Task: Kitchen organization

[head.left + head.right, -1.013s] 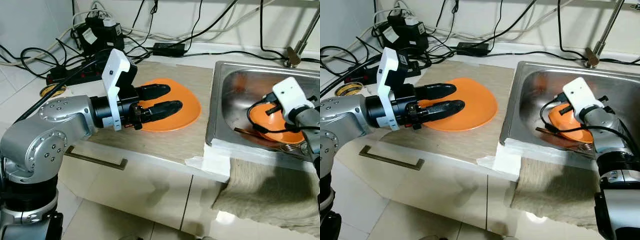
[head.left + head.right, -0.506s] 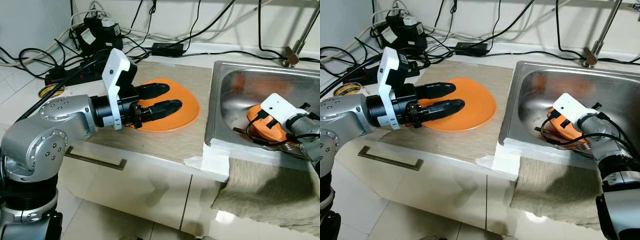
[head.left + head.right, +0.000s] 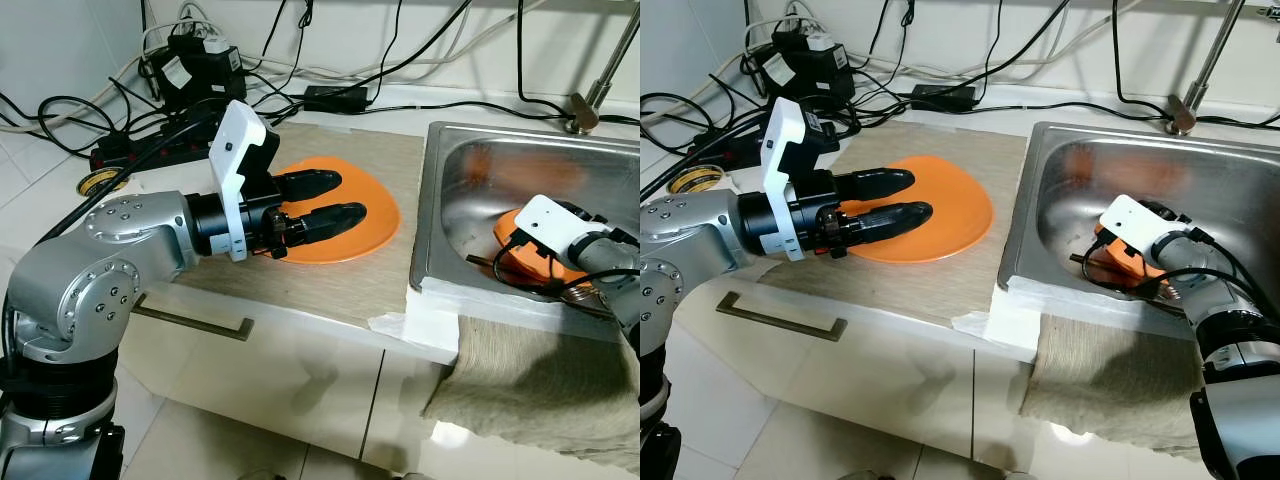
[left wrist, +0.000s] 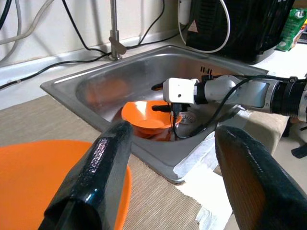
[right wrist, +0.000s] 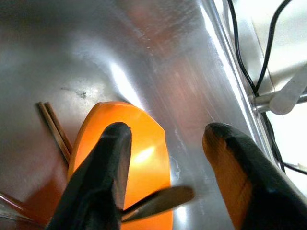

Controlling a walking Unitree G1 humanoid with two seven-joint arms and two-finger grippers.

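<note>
your right gripper (image 5: 163, 158) is released, straddling the orange bowl (image 5: 129, 163) rim in the sink (image 3: 1060, 160) for pickup; left gripper (image 3: 320, 205), released, hovers over the orange plate (image 3: 375, 215).

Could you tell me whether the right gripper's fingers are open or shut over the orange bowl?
Open. The right gripper's fingers stand apart above the orange bowl in the sink, holding nothing.

The right gripper (image 3: 1110, 262) has dropped from the upper middle of the sink (image 3: 1080, 160) toward its near edge, lower in the frame, and now sits low over the orange bowl (image 3: 1127, 259). Its fingers (image 5: 103, 177) are spread.
</note>
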